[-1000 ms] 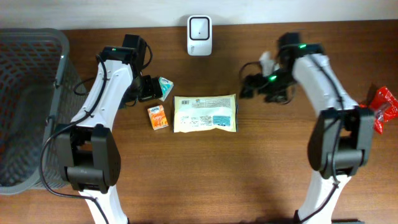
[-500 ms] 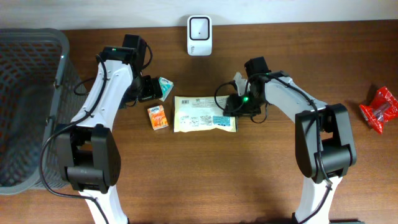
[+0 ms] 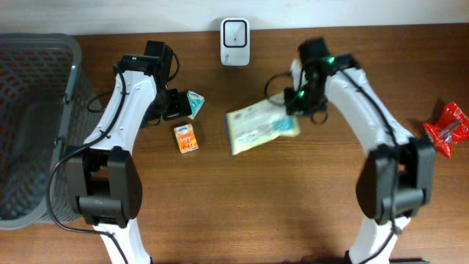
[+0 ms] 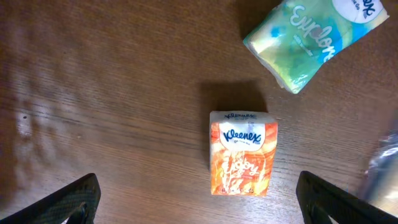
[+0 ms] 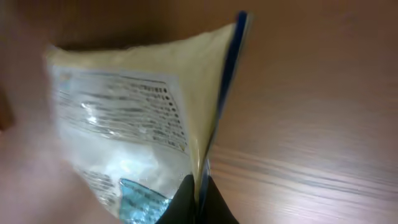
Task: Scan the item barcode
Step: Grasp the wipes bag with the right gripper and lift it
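A cream snack packet (image 3: 258, 126) with a blue corner hangs tilted above the table, just below and right of the white scanner (image 3: 234, 32). My right gripper (image 3: 294, 108) is shut on the packet's right edge. In the right wrist view the black fingertips (image 5: 186, 198) pinch the packet's (image 5: 137, 106) seam, and its printed side faces left. No barcode is readable. My left gripper (image 3: 173, 104) stands open at the left, above the small tissue packs. In the left wrist view that gripper (image 4: 202, 206) is open wide, with the orange tissue pack (image 4: 242, 152) lying on the table just ahead of it.
An orange tissue pack (image 3: 186, 138) and a green tissue pack (image 3: 195, 103) lie left of the packet. A grey mesh basket (image 3: 72, 81) fills the far left. A red wrapper (image 3: 447, 129) lies at the right edge.
My right gripper came in from the right, shut on the packet's right edge and lifted it, turning it up and to the right. The left arm has stayed still.
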Controlling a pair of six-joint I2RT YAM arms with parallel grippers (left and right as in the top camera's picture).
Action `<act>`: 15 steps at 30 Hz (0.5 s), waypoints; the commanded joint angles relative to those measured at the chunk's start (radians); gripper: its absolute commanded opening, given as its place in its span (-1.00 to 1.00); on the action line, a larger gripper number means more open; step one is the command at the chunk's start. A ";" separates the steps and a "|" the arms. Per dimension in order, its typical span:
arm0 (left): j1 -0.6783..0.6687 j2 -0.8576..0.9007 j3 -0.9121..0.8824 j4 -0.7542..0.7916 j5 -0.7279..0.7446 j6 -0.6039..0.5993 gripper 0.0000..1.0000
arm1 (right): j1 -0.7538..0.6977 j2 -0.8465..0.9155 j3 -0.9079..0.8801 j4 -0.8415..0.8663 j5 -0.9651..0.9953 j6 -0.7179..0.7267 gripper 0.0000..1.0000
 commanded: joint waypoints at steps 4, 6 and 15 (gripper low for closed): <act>0.000 -0.012 0.002 -0.001 0.007 -0.002 0.98 | -0.006 -0.128 0.217 -0.141 0.451 0.021 -0.92; 0.000 -0.012 0.002 -0.001 0.007 -0.002 0.98 | -0.006 -0.132 0.240 -0.165 0.514 0.021 -0.92; 0.000 -0.012 0.002 -0.001 0.008 -0.002 0.98 | -0.006 -0.048 0.220 -0.188 0.539 0.020 -0.92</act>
